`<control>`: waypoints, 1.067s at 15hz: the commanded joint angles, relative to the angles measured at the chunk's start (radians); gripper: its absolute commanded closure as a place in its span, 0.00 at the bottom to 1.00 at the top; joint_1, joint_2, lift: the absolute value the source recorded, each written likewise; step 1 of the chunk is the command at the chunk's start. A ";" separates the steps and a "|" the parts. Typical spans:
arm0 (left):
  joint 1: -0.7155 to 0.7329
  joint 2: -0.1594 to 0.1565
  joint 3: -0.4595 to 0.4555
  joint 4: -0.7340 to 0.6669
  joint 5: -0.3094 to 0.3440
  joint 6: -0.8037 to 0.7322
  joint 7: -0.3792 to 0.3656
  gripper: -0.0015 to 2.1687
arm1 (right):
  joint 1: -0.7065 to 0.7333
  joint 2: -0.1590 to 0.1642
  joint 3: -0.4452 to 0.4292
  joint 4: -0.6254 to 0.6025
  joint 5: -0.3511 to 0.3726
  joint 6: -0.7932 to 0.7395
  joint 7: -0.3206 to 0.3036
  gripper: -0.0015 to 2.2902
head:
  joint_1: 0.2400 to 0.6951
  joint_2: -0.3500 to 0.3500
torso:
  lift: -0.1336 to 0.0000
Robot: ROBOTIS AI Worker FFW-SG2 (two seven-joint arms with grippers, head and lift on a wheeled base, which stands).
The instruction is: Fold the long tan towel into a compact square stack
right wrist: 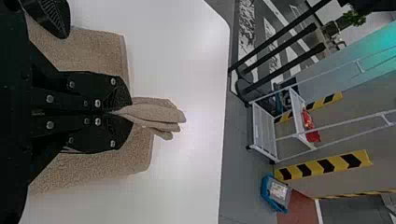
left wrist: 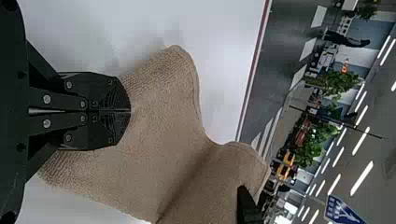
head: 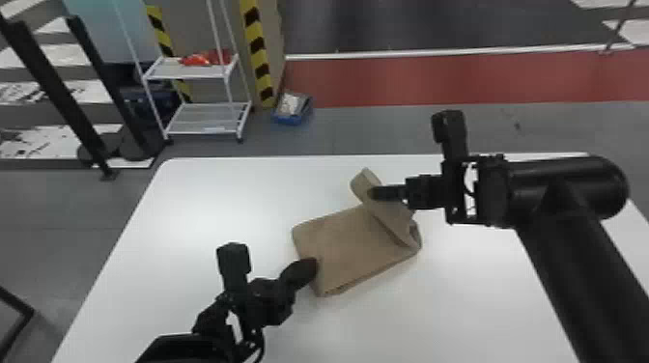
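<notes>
While the left gripper (left wrist: 130, 111) is resting closed at the left edge of the tan towel (head: 345, 244), good folding is probably calling for light anchoring there, and for laying the raised flap (head: 374, 195) down slowly, edges matching. Left arm: angling in from the bottom edge. Towel: lying mid-table, partly folded. Right gripper (right wrist: 115, 112): pinching the flap, pointing leftward, its arm bending in from lower right.

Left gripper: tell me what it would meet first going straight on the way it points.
Most likely the tan towel: the left gripper points in over the towel's left side. Whether its fingertips already touch the cloth, I cannot tell.
</notes>
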 commanded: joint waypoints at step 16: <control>-0.015 -0.009 -0.061 0.045 -0.019 -0.025 0.013 0.85 | 0.055 0.001 0.196 0.024 -0.041 -0.062 -0.031 0.58 | 1.00 0.73 | 0.58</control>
